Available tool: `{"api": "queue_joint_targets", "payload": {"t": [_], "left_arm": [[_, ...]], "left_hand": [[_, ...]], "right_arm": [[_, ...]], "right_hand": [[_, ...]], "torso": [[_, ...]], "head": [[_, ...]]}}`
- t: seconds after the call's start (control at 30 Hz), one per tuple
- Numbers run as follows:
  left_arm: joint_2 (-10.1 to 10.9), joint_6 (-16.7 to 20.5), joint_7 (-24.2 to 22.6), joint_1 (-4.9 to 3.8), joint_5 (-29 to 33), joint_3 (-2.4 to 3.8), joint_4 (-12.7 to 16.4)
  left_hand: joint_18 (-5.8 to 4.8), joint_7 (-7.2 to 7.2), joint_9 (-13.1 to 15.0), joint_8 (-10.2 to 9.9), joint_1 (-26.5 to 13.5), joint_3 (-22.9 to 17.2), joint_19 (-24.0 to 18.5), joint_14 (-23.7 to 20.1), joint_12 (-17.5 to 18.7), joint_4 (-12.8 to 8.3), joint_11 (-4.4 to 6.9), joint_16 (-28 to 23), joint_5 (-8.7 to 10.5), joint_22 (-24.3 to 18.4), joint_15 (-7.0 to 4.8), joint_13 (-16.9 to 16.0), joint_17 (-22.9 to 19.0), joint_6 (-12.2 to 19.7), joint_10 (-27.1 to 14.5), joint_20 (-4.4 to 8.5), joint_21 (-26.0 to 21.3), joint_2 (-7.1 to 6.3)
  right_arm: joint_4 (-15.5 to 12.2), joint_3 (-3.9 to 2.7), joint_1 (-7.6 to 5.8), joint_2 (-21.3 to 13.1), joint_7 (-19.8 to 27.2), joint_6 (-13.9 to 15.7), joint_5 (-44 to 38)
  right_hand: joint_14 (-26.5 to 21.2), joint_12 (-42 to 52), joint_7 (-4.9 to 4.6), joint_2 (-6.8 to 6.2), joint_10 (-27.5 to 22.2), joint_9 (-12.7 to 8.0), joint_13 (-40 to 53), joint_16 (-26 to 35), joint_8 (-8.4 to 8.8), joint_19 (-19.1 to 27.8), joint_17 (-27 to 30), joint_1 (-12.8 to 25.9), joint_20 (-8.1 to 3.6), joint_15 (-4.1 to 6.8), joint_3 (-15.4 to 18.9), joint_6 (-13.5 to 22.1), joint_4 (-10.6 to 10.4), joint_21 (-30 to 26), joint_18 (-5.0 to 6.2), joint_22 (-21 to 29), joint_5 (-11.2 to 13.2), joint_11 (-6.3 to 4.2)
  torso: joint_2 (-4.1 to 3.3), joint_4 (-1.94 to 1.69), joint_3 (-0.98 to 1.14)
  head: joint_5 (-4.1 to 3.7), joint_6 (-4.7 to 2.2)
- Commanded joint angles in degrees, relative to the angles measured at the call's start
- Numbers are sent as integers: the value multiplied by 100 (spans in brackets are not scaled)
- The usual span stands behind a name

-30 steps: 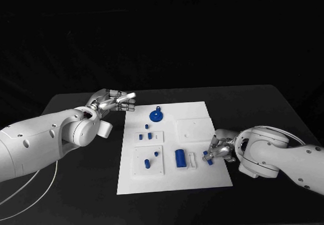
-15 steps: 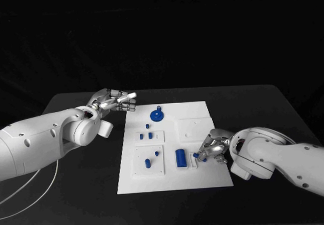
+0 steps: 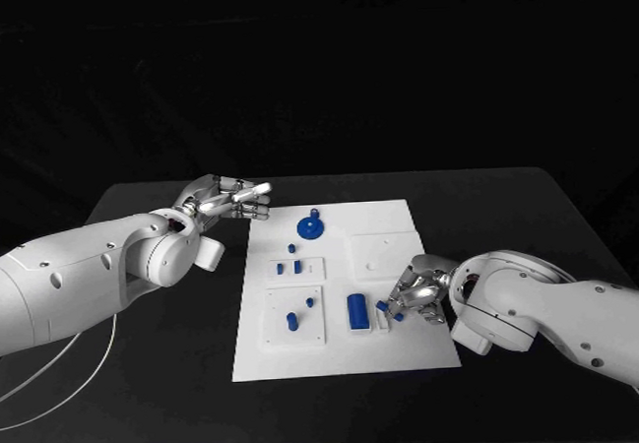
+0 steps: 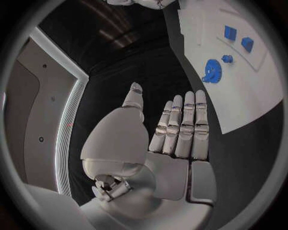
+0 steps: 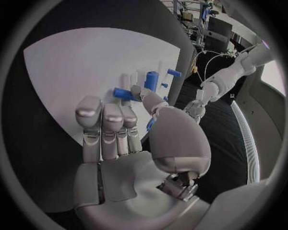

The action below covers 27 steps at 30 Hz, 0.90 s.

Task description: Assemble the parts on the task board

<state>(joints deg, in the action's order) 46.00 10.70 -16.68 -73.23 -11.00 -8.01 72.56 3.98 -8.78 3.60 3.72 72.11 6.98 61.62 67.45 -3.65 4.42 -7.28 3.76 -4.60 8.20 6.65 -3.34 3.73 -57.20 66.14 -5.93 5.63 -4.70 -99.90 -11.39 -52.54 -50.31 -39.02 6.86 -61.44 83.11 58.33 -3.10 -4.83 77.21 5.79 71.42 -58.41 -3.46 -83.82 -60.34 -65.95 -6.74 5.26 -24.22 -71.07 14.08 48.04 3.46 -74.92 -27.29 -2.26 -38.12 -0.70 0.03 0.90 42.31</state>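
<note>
Nearest the robot, the right hand [image 3: 419, 294] reaches over the near right part of the white task board [image 3: 411, 351], its fingers curled inward. A small blue peg [image 5: 124, 94] sits at their tips: in the right wrist view it lies crosswise, touching the thumb tip [image 5: 146, 94] on one side and the tips of the other fingers [image 5: 108, 114] on the other, so it looks pinched between them, though the contact on the far side of the peg is partly hidden. Just beside that hand stands a larger blue cylinder [image 3: 356, 311], apart from the fingers. Further left on the board, a raised square [image 3: 294, 317] carries two small blue pieces, and beyond it a smaller square [image 3: 295, 269] carries two more. Near the board's far edge lies a blue gear-like piece [image 3: 309, 228]. Farthest off, the left hand [image 3: 228, 200] hovers over the black table [image 3: 171, 386] near the board's far left corner, fingers straight and side by side, thumb apart, holding nothing.
</note>
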Motion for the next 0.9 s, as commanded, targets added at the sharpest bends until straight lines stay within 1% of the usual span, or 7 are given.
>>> {"api": "queue_joint_targets", "payload": {"t": [0.03, 0.13, 0.33, 0.43, 0.57, 0.6, 0.9], "left_arm": [[-7, -91, -9, -3, -24, 4, 15], [-5, -95, 2, -3, -28, 3, 16], [0, -112, 24, -3, -39, 3, 22], [2, -116, 31, -3, -45, 2, 25], [3, -123, 40, -3, -51, 2, 28], [3, -125, 43, -3, -52, 2, 29], [9, -131, 57, -3, -62, 1, 33]], "left_hand": [[-63, 4, 0, 3, 10, -3, -28, 16, 4, 41, -1, -9, 29, -10, 0, -2, 7, 22, -35, 23, 35, -15], [-63, 4, 0, 3, 10, -3, -28, 16, 4, 41, -1, -9, 29, -10, 0, -2, 7, 22, -35, 23, 35, -15], [-64, 3, 1, 4, 13, -7, -32, 9, 4, 63, -3, -10, 36, -13, 2, -2, 6, 25, -41, 21, 35, -28], [-64, 2, 0, 3, 17, -12, -36, 0, 3, 82, -4, -10, 36, -15, 5, -2, 6, 29, -44, 19, 34, -38], [-64, 2, 0, 3, 17, -12, -36, 0, 3, 82, -4, -10, 36, -15, 5, -2, 6, 29, -44, 19, 34, -38], [-64, 2, 0, 3, 17, -12, -36, 0, 3, 82, -4, -10, 36, -15, 5, -2, 6, 29, -44, 19, 34, -38], [-63, 3, 1, 4, 23, -20, -40, 0, 4, 125, -5, -8, 36, -20, 5, -2, 7, 29, -50, 17, 33, -50]], "right_arm": [[-6, 1, 4, 25, -71, -284, 49], [-1, 2, 2, 28, -147, -398, -24], [12, 2, -3, 26, -234, -625, -190], [16, 2, -6, 31, -251, -680, -251], [26, 2, -11, 52, -261, -686, -302], [32, 2, -16, 64, -262, -676, -313], [64, 3, -50, 120, -261, -664, -333]], "right_hand": [[7, 21, 8, 18, -6, 6, -3, 29, -19, -306, -3, -5, -1, 25, 95, -39, -22, -30, 7, -562, 32, -21], [5, 6, 22, 39, -12, 6, -12, 42, -19, -304, 5, -6, -3, 27, 251, -45, -72, -54, 3, -557, 80, -24], [10, -42, 77, 36, -2, -4, -58, 45, -19, -313, 0, 65, -14, 40, 612, -72, -301, -78, -17, -554, 187, -45], [14, -54, 98, 15, 13, -18, -79, 42, -17, -317, -6, 96, -21, 44, 740, -80, -432, -87, -25, -553, 434, -49], [19, -44, 118, -54, 34, -43, -87, 39, -17, -323, -15, 100, -24, 45, 855, -93, -748, -92, -33, -555, 911, -53], [19, -36, 119, -98, 42, -52, -88, 37, -19, -327, -19, 57, -25, 45, 873, -102, -927, -90, -36, -557, 996, -53], [24, -21, 132, -226, 63, -61, -94, 36, -18, -330, -25, 118, -23, 41, 911, -126, -1497, -89, -39, -559, 1373, -51]], "torso": [[1, -3, 1], [0, 2, -1], [-1, 2, 1], [-2, 5, 2], [-3, 3, 2], [-2, 2, 3], [-1, 1, 3]], "head": [[8, 13], [19, 16], [24, 24], [28, 22], [29, 22], [31, 20], [42, 22]]}}
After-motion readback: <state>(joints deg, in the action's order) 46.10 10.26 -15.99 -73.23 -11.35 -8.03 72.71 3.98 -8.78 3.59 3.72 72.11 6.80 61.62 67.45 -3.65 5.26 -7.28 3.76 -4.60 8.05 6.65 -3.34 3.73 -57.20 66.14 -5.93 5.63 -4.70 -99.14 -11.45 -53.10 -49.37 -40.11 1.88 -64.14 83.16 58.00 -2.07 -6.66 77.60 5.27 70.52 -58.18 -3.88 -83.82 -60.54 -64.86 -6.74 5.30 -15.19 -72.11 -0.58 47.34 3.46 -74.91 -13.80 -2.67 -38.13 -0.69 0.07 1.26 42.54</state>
